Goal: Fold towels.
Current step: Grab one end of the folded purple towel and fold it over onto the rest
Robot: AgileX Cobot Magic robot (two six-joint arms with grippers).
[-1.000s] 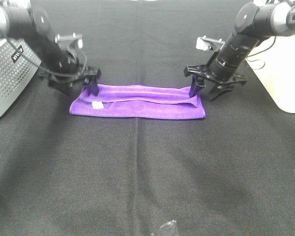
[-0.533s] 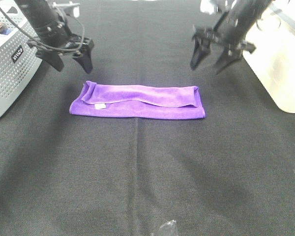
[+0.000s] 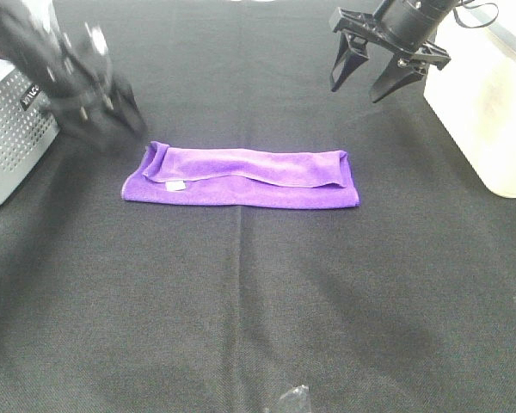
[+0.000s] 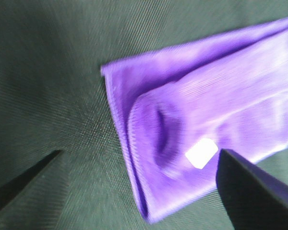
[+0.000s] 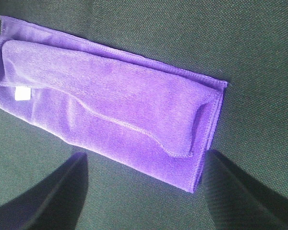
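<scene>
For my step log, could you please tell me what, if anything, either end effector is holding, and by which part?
Nothing is held: the left end effector and the right end effector are both open, clear of the folded purple towel.

We note right arm (image 3: 410,12): black, rounded cylindrical segments, thin dark cable (image 3: 479,12) looping beside it. Its jaws: black, two tapered wedge prongs on wide black crossbar. Left arm (image 3: 43,56): black too, motion-blurred, small pale patches, detail unreadable. In wrist views, jaws show as dark pointed wedges.

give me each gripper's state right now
Left gripper: open, holding nothing.
Right gripper: open, holding nothing.
</scene>
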